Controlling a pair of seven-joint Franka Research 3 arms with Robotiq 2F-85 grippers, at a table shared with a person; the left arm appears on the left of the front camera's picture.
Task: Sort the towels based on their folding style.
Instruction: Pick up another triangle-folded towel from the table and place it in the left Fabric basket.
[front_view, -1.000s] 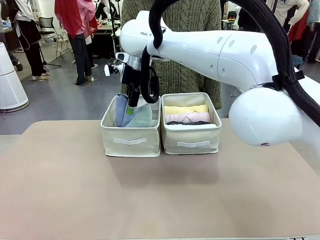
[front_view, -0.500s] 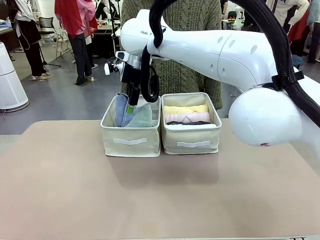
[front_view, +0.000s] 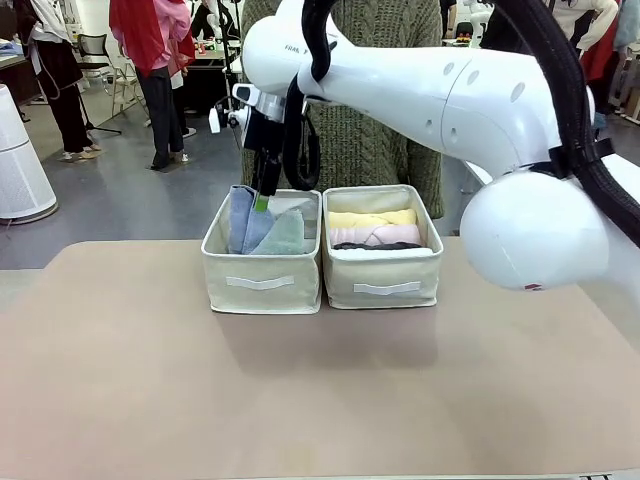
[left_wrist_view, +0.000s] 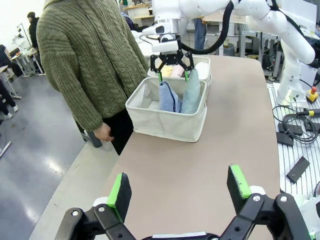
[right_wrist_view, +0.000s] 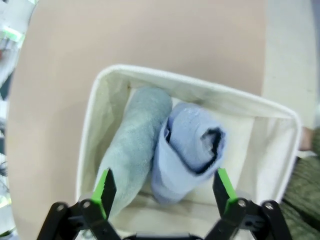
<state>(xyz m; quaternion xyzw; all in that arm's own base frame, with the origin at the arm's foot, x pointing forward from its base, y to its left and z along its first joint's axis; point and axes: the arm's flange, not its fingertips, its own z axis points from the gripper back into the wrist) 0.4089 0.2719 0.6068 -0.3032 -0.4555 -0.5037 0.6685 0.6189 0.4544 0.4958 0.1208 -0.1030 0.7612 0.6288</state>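
Two cone towels, mint green (front_view: 284, 234) and light blue (front_view: 242, 218), stand in left bin (front_view: 261, 283). Right gripper (front_view: 264, 200) above them, fingers apart, empty. Left gripper (left_wrist_view: 179, 186) fingers apart over table (left_wrist_view: 200, 165).

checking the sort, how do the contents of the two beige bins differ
The left bin holds two cone towels, the mint green towel and the light blue towel, standing upright and poking above its rim. The right bin holds rolls lying flat in a row: the yellow roll behind the pale pink roll. The open right gripper hovers over the left bin, not the right. Both bins are the same style, side by side.
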